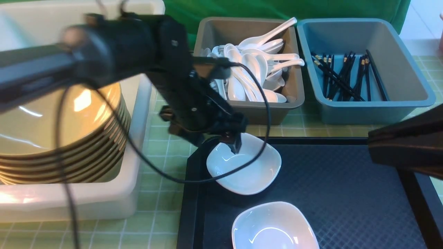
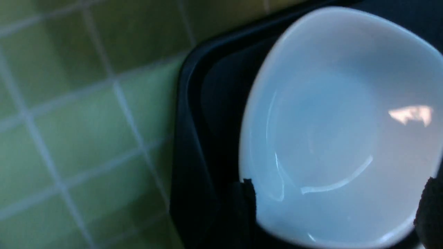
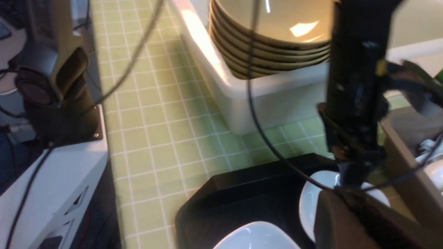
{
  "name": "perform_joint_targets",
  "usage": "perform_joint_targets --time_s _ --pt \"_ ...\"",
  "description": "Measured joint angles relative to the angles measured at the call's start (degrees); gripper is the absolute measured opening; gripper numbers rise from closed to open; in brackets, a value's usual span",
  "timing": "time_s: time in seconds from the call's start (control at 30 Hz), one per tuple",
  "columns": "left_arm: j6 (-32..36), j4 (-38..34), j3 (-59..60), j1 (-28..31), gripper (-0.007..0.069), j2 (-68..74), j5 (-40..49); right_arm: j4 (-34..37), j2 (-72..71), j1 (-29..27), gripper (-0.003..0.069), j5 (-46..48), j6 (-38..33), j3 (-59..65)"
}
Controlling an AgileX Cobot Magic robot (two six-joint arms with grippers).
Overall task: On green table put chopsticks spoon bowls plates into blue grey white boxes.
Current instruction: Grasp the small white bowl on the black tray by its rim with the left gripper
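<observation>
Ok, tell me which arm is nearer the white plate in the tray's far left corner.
Left. The left tool hangs over the far rim of that plate; the right arm sits off by the tray's right edge.

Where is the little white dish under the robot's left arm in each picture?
Front view: the white dish is in the middle, in the tray's far left corner, under the left end effector.
Left wrist view: it fills much of the picture.
Right wrist view: beyond the other dish, partly hidden by the left end effector.
Shared landmark: the black tray under it.
</observation>
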Motion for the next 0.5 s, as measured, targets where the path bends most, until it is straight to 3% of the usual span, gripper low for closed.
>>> perform_joint_targets --time_s 0.07,0.23,0.5 --pt "3.8 -0.4 -3.0 0.0 0.0580 3.5 0.2 0.0 0.0 0.0 0.0047 1.0 0.0 0.0" --pt "5.3 -0.4 -5.0 0.0 0.0569 7.2 -0.4 0.0 0.0 0.0 0.0047 1.7 0.0 0.0" --pt "6.6 -1.7 -5.1 0.0 0.0426 11.3 -0.5 0.0 0.0 0.0 0.0057 1.8 0.0 0.0"
